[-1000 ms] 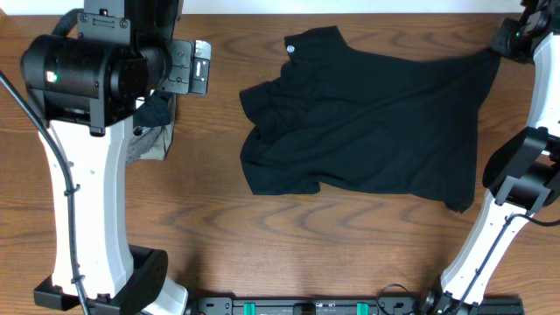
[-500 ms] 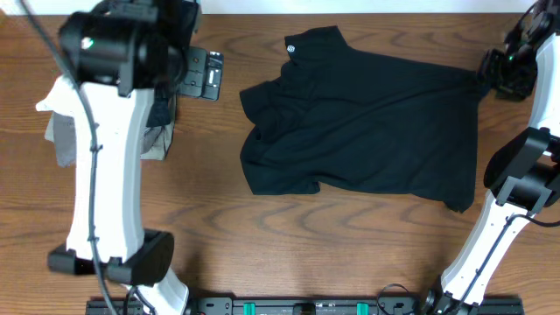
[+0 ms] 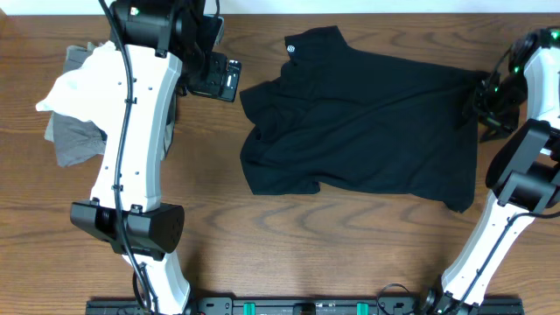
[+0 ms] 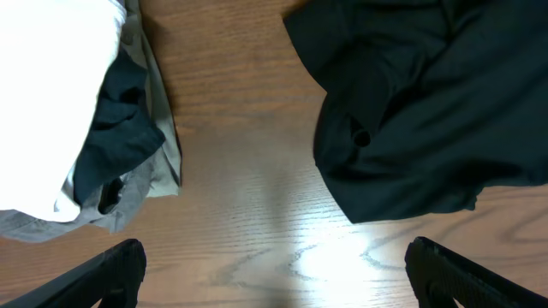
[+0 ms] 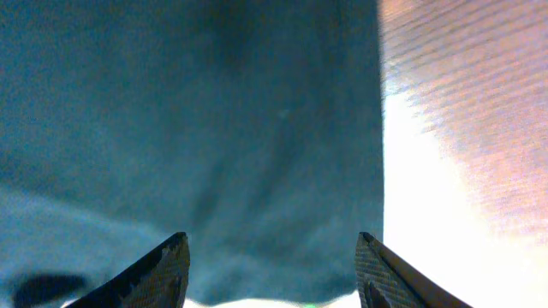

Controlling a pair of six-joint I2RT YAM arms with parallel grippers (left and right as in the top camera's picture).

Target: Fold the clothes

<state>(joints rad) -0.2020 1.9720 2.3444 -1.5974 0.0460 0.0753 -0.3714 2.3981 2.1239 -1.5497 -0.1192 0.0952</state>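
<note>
With the right claw (image 5: 270,244) open above the edge of the black shirt (image 3: 367,122) and the left claw (image 4: 274,257) open too, a shallow pinch could slip off the soft fabric.

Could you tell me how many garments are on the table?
3 clearly: the black shirt spread mid-table, and a white garment and a grey garment piled at the left. A dark piece in that pile may be a fourth.

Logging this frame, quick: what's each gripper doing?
Left gripper: open, empty, over bare table.
Right gripper: open, above edge of black shirt, not gripping.
</note>
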